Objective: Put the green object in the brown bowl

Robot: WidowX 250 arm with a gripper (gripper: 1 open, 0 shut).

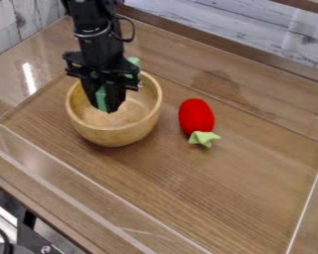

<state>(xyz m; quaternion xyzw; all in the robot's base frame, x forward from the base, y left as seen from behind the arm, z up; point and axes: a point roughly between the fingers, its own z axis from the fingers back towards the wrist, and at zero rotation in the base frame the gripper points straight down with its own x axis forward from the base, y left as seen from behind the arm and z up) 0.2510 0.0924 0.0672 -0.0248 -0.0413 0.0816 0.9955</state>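
The brown bowl (138, 127) sits left of the middle of the wooden table. My black gripper (108, 102) points straight down into it, with its fingertips low inside the bowl. The fingers are shut on the green object (114, 96), a light green bar held upright between them. Its upper end shows beside the gripper body. The bar's lower end is hidden by the fingers and the bowl's wall, so I cannot tell whether it touches the bottom.
A red strawberry toy (195, 116) with green leaves lies on the table just right of the bowl. Clear plastic walls (308, 189) fence the table at the front, right and left edges.
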